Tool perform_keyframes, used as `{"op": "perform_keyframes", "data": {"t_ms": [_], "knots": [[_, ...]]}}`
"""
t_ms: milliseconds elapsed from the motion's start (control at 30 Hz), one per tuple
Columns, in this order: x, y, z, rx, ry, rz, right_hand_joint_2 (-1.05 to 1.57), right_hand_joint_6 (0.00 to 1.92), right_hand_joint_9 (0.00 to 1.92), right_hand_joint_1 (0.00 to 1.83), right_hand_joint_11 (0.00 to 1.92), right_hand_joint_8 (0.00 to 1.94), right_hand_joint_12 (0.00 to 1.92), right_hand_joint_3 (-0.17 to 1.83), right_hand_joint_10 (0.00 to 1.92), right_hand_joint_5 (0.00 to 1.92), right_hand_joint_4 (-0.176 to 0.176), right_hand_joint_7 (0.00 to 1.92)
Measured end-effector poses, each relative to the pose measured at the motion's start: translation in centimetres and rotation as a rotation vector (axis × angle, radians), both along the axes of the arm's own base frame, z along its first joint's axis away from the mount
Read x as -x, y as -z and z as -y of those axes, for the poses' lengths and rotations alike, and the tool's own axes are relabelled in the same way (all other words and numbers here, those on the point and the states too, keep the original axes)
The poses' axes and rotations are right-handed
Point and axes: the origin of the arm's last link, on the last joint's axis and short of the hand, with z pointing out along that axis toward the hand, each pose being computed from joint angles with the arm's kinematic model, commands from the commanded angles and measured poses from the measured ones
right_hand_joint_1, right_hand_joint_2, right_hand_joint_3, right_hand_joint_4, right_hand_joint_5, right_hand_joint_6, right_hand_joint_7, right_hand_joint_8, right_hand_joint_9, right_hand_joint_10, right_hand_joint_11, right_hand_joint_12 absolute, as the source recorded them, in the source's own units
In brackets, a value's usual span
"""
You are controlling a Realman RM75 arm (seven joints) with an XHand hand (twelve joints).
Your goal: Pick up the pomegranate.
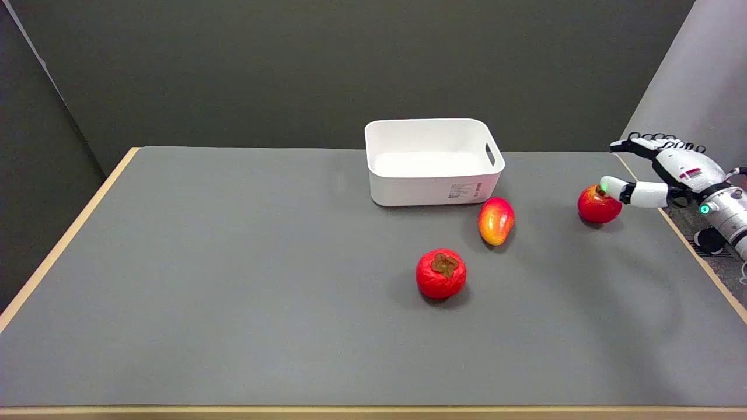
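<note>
Reaching in from table's far right edge, right hand hangs palm-down over corner. Pomegranate sits on grey surface near that edge, just left of and below hand, round, no clear long axis. Fingers apart, nothing held; thumb tip at fruit's top, contact uncertain; other fingers spread above, behind fruit. Judgement: closing needs hand further left and lower.

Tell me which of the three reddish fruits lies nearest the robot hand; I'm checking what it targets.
The round red fruit at the table's right edge: the robot hand has a fingertip at its top. The mango and the fruit with the brown calyx lie farther left.
</note>
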Motion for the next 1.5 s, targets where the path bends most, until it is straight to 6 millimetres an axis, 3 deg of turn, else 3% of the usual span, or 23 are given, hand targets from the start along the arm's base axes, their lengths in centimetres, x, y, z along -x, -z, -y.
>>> {"op": "perform_keyframes", "data": {"t_ms": [300, 933, 1167, 1500], "knots": [[0.7, 0.7, 0.5, -0.015, 0.066, -0.018, 0.57, 0.49, 0.15, 0.24, 0.07, 0.33, 1.27, 0.81, 0.7, 0.27, 0.075, 0.3], [4.1, 1.3, 0.7, 0.021, 0.213, 0.0, 0.58, 0.48, 0.16, 0.24, 0.1, 0.31, 1.28, 0.83, 0.67, 0.26, 0.083, 0.28], [4.8, 1.9, 1.9, 0.012, 0.227, 0.009, 0.58, 0.48, 0.17, 0.24, 0.11, 0.32, 1.29, 0.83, 0.67, 0.26, 0.084, 0.29], [5.1, 3.0, 4.3, -0.027, 0.234, 0.01, 0.62, 0.52, 0.24, 0.46, 0.24, 0.33, 1.44, 0.87, 0.76, 0.28, 0.086, 0.32]]}}
